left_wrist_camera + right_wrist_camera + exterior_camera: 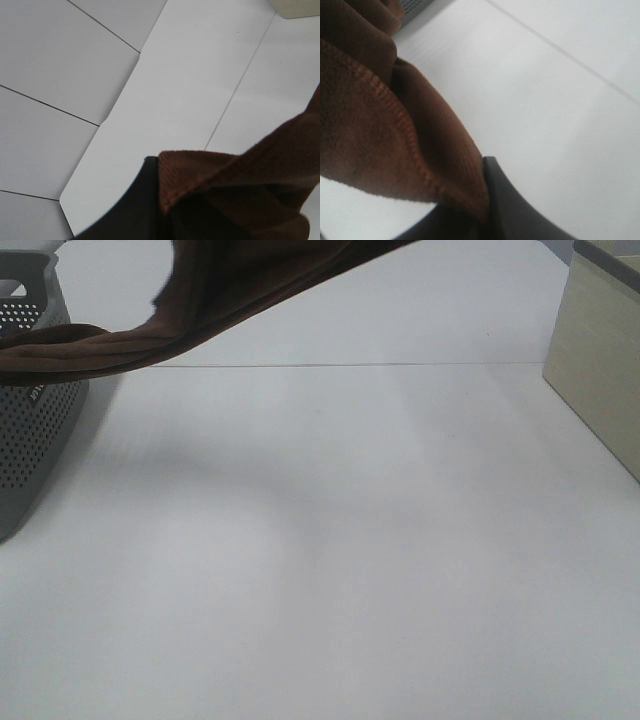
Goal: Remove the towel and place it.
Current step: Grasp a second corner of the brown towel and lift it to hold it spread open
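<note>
The dark brown towel hangs in the air across the top of the exterior high view. It sags from the upper middle down to the left, where its end lies over the basket. Neither gripper shows in that view. In the left wrist view my left gripper is shut on a fold of the towel, with one dark finger beside the cloth. In the right wrist view my right gripper is shut on the towel's stitched hem, high above the white table.
A grey perforated basket stands at the left edge of the white table. A beige box stands at the right edge. A thin seam line crosses the table at the back.
</note>
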Action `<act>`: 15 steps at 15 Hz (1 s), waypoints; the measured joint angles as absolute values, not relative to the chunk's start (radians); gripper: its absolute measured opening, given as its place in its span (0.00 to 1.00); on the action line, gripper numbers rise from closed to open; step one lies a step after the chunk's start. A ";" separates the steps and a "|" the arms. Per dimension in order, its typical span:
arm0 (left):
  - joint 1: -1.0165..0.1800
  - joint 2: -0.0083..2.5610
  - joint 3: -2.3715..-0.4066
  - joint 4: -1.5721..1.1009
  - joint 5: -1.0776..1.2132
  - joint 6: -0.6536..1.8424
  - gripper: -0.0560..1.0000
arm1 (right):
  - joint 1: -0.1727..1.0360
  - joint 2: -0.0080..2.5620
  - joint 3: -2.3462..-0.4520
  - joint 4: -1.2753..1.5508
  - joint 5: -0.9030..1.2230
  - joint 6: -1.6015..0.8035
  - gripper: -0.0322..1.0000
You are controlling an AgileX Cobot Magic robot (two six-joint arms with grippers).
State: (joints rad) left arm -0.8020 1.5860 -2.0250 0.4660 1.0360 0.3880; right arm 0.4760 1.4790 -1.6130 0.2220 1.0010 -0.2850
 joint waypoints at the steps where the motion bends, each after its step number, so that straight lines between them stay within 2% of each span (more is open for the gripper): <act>1: -0.767 1.586 -2.025 0.446 1.004 0.381 0.05 | 0.476 1.500 -1.700 0.145 1.024 -0.276 0.04; 6: -0.564 1.596 -2.025 0.272 0.760 0.374 0.05 | 0.476 1.691 -2.112 -0.012 1.044 -0.300 0.04; 7: -0.542 1.600 -2.025 0.253 0.728 0.374 0.05 | 0.476 1.708 -2.142 -0.025 1.044 -0.310 0.04; 8: -0.474 1.631 -2.025 0.207 0.633 0.374 0.05 | 0.476 1.777 -2.248 -0.082 1.035 -0.337 0.04; 11: -0.428 1.708 -2.025 0.198 0.482 0.374 0.05 | 0.476 1.847 -2.284 -0.158 0.867 -0.328 0.04; 15: -0.426 1.790 -2.025 0.204 0.227 0.374 0.05 | 0.472 1.896 -2.284 -0.233 0.608 -0.279 0.04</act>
